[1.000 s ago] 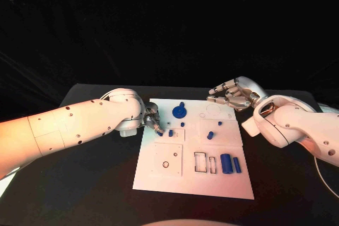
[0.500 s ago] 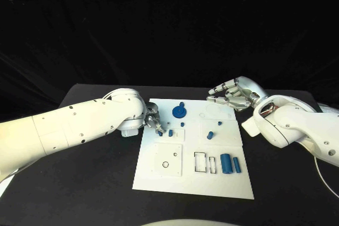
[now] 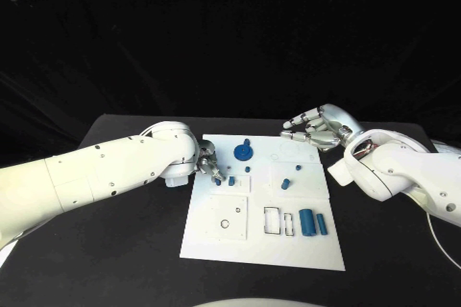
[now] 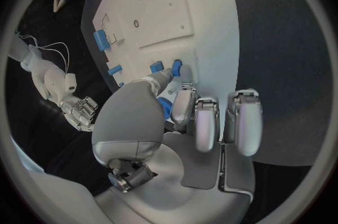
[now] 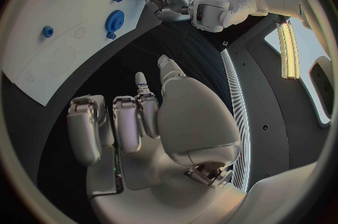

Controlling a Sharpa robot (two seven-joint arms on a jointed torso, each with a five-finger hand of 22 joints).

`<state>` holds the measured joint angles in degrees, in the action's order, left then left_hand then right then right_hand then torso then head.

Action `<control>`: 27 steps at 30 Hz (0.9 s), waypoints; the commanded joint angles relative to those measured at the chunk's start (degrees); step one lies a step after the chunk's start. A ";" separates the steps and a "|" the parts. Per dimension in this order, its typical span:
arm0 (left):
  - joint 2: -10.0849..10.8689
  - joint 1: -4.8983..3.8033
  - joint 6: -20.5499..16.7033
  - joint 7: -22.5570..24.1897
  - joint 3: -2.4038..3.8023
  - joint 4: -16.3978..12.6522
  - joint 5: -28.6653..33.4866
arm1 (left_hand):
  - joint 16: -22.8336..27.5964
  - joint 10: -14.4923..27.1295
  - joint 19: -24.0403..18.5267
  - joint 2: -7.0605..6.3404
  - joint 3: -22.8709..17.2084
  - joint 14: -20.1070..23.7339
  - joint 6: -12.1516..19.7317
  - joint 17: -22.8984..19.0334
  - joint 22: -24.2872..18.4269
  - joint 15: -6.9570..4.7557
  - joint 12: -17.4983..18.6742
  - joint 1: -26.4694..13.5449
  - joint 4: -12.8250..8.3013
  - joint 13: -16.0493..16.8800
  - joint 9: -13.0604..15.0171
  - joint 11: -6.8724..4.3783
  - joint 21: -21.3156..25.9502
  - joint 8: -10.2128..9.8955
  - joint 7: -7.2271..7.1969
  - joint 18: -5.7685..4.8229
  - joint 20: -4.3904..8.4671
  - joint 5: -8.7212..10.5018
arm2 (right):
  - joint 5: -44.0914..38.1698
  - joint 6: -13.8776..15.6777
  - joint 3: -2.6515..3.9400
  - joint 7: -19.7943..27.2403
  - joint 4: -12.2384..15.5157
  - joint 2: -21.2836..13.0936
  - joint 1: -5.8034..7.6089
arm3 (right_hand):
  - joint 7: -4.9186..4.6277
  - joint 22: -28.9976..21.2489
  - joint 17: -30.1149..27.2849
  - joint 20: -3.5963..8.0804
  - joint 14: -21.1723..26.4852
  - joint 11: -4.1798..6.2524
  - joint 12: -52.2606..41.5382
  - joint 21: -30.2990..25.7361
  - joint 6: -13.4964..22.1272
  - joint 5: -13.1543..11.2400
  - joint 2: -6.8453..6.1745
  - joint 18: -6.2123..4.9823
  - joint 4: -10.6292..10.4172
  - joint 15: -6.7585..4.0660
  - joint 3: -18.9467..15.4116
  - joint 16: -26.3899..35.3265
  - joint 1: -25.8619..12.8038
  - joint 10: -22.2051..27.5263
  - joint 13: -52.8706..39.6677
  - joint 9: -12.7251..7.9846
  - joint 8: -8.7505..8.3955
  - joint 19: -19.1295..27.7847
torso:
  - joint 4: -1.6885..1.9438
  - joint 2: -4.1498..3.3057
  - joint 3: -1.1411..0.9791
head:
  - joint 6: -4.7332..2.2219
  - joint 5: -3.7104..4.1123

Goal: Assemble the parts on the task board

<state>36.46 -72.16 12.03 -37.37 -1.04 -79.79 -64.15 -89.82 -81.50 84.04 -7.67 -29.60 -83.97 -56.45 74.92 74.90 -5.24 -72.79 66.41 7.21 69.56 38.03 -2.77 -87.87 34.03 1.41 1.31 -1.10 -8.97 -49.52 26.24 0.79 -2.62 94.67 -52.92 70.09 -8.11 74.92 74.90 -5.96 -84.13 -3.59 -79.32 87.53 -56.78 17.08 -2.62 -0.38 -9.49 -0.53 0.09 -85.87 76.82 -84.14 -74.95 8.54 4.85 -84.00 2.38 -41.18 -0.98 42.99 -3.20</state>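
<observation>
The white task board (image 3: pixel 259 247) lies in the middle of the table. My left hand (image 3: pixel 208 166) hovers over the board's left edge, and its thumb and a finger pinch a small blue peg (image 4: pixel 167 106) beside another small blue part (image 3: pixel 232 180) on a square inset. A blue gear (image 3: pixel 243 150) sits farther back, with two small pegs (image 3: pixel 286 183) to its right. Two blue cylinders (image 3: pixel 308 222) lie near the right edge. My right hand (image 3: pixel 315 130) hangs above the board's far right corner with loosely bent fingers and nothing in it.
Black table (image 3: pixel 115 254) surrounds the board on all sides. Two narrow rectangular slots (image 3: pixel 274 220) and a square plate with a ring hole (image 3: pixel 226 223) lie in the board's near half. The left forearm (image 3: pixel 96 177) stretches across the table's left side.
</observation>
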 commanded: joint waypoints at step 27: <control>0.85 0.47 -4.13 -0.32 -0.13 0.11 0.76 | -0.18 -0.84 5.20 0.37 12.88 -6.03 -2.11 15.08 13.75 -0.67 -0.82 -7.06 7.08 1.27 1.42 -0.34 -0.79 0.54 -0.82 -0.88 0.58 -0.01 | -0.10 -0.53 0.00 0.61 0.15 -0.07 -0.03 | -0.03 10.27 8.35 0.42 -4.29 0.36 0.36 -0.23 -0.53 0.25 0.48 -0.95 -0.01 -0.30 -0.21 0.15 0.08 -0.62 -8.48 0.05 -0.01 -2.22 | 0.00 0.01 0.04 | -0.19 0.08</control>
<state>37.12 -71.81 10.78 -38.17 -1.11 -79.57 -63.75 -89.82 -81.91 83.82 -7.40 -17.11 -83.97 -58.35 74.91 74.90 -5.64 -73.41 59.83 14.33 70.83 39.42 -3.18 -88.53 34.37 0.30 1.30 -0.89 -9.05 -49.49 26.25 0.79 -2.54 94.77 -53.00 70.09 -8.11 74.91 74.95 -5.96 -84.13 -3.59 -79.31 87.54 -56.78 17.08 -2.63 -0.38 -9.49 -0.52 0.09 -85.87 76.83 -84.14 -74.95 8.52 4.85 -84.00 2.35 -41.18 -0.94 42.81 -3.14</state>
